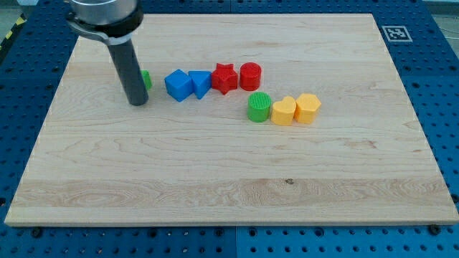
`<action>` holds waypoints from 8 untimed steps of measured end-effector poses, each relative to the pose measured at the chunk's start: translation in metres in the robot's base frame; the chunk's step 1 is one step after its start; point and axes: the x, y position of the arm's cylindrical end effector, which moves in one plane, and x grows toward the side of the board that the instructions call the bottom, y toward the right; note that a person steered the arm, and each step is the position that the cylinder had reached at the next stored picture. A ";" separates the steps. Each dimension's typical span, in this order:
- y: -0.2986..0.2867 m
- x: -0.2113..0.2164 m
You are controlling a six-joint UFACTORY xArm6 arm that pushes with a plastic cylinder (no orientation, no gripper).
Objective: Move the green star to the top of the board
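Tip [138, 102] on worktop [215, 179], touching green block [146, 79] mostly hidden behind rod, shape unclear. Blue blocks [178, 85] just right. No claw fitted, nothing held.

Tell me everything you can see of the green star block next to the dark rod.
Only a small bright green sliver of the green star shows; the dark rod hides the rest, so its shape cannot be confirmed. It looks like plastic and lies on the wooden board, upper left. My tip sits right beside it, seemingly touching. The blue blocks stand apart, to the view's right.
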 end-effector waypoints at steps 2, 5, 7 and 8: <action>-0.024 0.000; 0.013 -0.016; -0.006 -0.028; -0.020 -0.048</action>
